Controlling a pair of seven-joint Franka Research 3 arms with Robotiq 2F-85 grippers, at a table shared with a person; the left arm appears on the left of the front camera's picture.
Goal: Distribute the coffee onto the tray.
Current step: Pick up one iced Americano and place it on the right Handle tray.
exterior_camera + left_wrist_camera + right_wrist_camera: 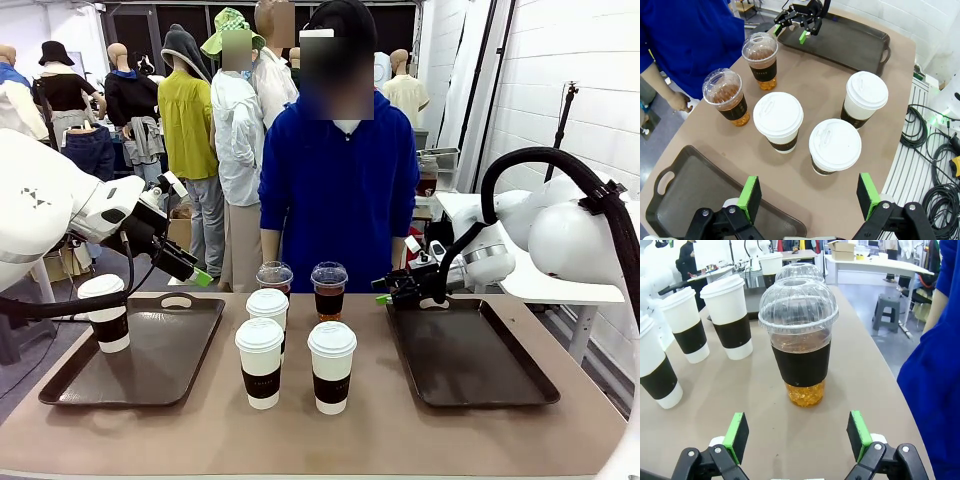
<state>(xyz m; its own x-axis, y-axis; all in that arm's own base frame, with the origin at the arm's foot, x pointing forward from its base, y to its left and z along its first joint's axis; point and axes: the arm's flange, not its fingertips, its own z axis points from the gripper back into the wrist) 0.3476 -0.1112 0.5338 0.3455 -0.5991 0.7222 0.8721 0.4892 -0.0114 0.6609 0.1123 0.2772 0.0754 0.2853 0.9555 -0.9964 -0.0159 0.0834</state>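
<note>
Right tool (797, 434), jaws wide, faces the clear dome-lidded plastic cup (800, 340) — I fear a hard squeeze buckles it, spilling drink.

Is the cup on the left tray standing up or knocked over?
Standing up: the paper cup stands on its base on the left tray, lid on top.

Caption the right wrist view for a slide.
Open right gripper faces a clear dome-lidded cup of dark drink; white lidded paper cups stand beside it on the table.
</note>
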